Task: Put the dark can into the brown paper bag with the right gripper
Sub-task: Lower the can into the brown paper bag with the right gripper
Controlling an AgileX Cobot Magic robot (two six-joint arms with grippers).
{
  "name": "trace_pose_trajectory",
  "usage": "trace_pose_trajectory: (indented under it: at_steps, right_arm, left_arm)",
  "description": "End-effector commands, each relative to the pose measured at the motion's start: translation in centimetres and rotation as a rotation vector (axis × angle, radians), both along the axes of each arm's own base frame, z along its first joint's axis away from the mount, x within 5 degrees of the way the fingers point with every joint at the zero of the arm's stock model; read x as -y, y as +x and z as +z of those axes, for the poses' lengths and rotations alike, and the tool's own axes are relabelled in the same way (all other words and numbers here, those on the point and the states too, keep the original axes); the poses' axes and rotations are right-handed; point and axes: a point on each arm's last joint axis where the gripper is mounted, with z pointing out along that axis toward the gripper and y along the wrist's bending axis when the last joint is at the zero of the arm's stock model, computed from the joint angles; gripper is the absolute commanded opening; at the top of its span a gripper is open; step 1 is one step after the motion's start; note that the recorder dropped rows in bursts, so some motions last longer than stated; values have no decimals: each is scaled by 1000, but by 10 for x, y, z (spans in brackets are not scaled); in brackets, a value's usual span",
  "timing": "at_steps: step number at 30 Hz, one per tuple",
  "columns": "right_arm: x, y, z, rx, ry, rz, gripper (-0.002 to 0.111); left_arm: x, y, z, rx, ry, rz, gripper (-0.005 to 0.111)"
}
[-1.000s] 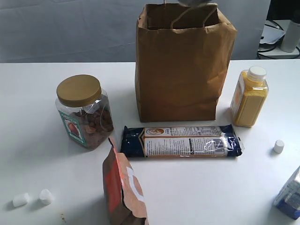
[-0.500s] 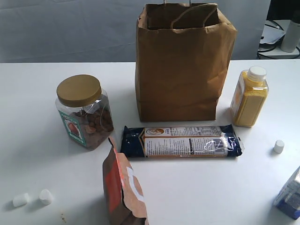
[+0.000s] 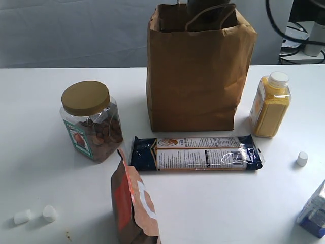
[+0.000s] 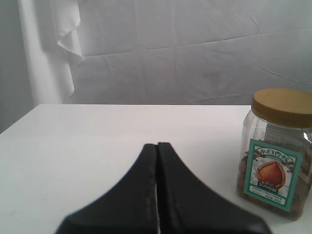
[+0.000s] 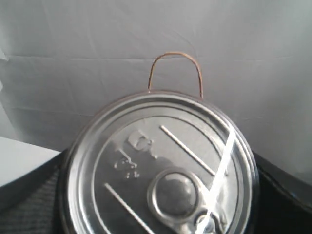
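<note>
Transfer stands partway: right tool (image 5: 158, 200) grips the dark cylindrical tin can with silver pull-tab lid (image 5: 161, 161), jaws closed to can width. Just below the tool, the tall brown kraft-paper bag (image 3: 198, 76) stands open. Lowering and release appear outstanding. The left tool (image 4: 157, 195) is fully closed, empty.

A long dark-blue packet (image 3: 197, 153) lies flat on the white table (image 3: 228, 203). A gold-lidded nut jar (image 3: 91, 122) stands left of it, with a torn brown-and-orange pouch (image 3: 133, 201) at its near left corner. A yellow bottle (image 3: 270, 105) stands behind its right end. A small white cap (image 3: 302, 159) sits just right of it, and possibly a blue carton (image 3: 315, 211) beyond.
</note>
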Motion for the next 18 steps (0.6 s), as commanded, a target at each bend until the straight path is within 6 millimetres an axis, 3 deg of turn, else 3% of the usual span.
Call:
trace_pose_trajectory:
  at_steps: [1,4,9,15,18]
  right_arm:
    - [-15,12,-15,17,28,67,0]
    - [-23,22,-39,-20,-7,74,0]
    - [-12,36,-45,-25,1,48,4]
    - [-14,36,-44,-12,26,70,51]
    - [-14,36,-44,-13,25,68,60]
  left_arm:
    - [0,0,0,6,0,-6,0]
    - [0,0,0,6,0,-6,0]
    - [0,0,0,6,0,-6,0]
    - [0,0,0,6,0,-6,0]
    - [0,0,0,6,0,-6,0]
